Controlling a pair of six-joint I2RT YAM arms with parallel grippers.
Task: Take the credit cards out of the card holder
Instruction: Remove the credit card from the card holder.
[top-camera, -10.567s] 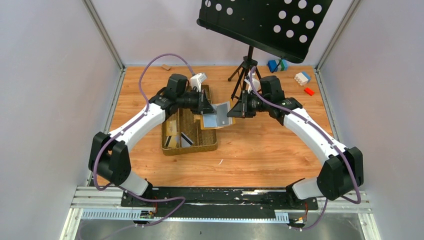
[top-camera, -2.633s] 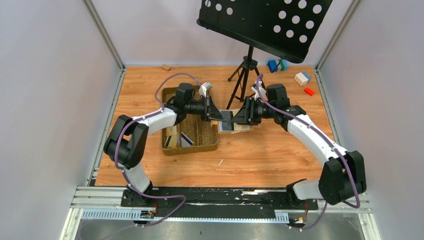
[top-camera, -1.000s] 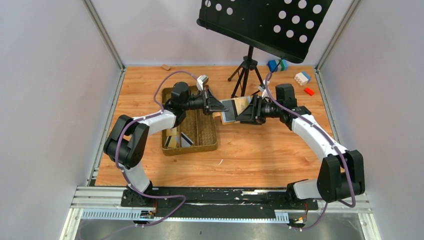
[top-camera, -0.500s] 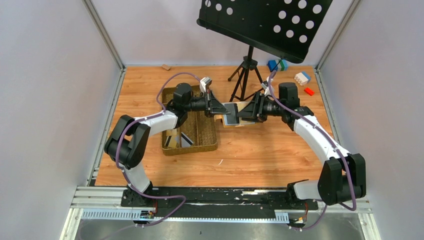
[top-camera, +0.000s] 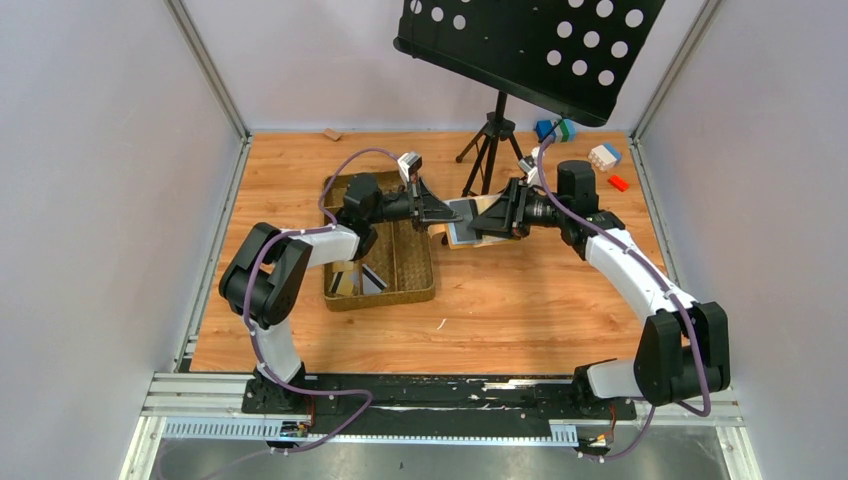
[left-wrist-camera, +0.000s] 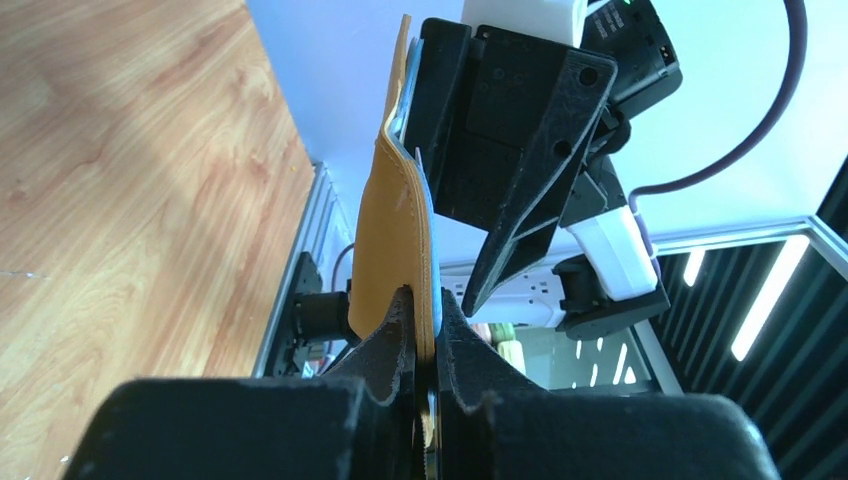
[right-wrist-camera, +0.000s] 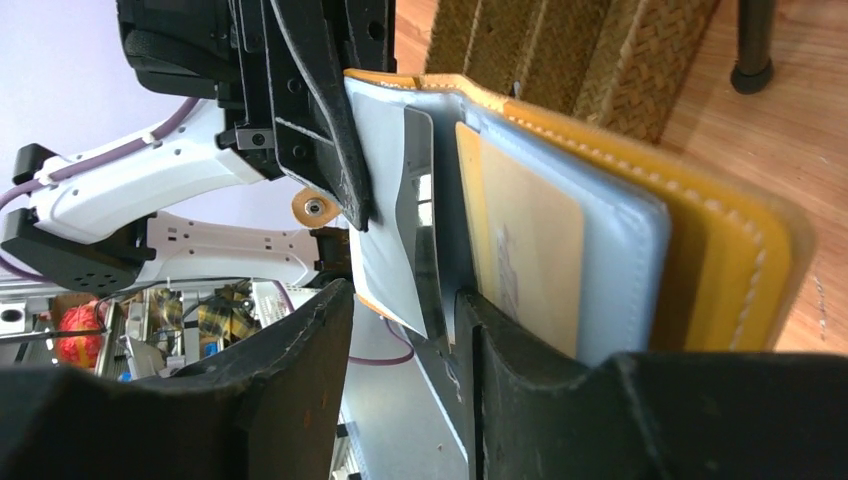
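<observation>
The card holder (top-camera: 463, 222) is a mustard-yellow wallet held off the table, open, between the two arms. My left gripper (top-camera: 437, 210) is shut on one of its leaves, which shows edge-on between the fingers in the left wrist view (left-wrist-camera: 395, 230). The right wrist view shows its grey-blue inside (right-wrist-camera: 720, 260) with a tan-gold credit card (right-wrist-camera: 530, 250) in a pocket. My right gripper (right-wrist-camera: 405, 300) is open at the wallet's open side (top-camera: 497, 213). A corner of the grey-blue flap hangs in the gap, and one finger (right-wrist-camera: 520, 390) lies against the card pocket. Other cards (top-camera: 345, 283) lie in the woven tray.
The brown woven tray (top-camera: 400, 270) sits just left of the wallet, under the left arm. A music stand's tripod (top-camera: 490, 140) stands close behind both grippers, its black desk (top-camera: 530, 50) overhead. Toy blocks (top-camera: 605, 155) lie at the back right.
The right gripper has pushed in closer to the wallet's open side. Both grippers and the wallet have drifted slightly to the right. The left grip is unchanged.
</observation>
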